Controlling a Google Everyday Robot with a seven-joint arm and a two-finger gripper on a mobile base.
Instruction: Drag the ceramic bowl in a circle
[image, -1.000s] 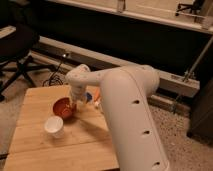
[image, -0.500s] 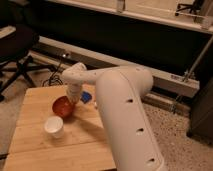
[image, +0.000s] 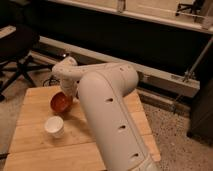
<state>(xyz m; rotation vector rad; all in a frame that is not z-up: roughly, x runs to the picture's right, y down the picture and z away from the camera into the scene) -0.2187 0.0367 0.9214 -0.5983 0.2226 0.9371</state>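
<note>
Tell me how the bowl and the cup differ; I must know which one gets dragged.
The bowl is orange-red, the cup white. The bowl is wider and shallower, the cup narrower and taller. The gripper is at the bowl's rim; the cup stands free. Both sit on the wooden table.

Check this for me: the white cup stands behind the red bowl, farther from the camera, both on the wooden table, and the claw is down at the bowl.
Wrong in one respect. The camera view shows the white cup in front of the red bowl, nearer the camera, not behind it. Both are on the wooden table, and the claw is down at the bowl's right rim.
</note>
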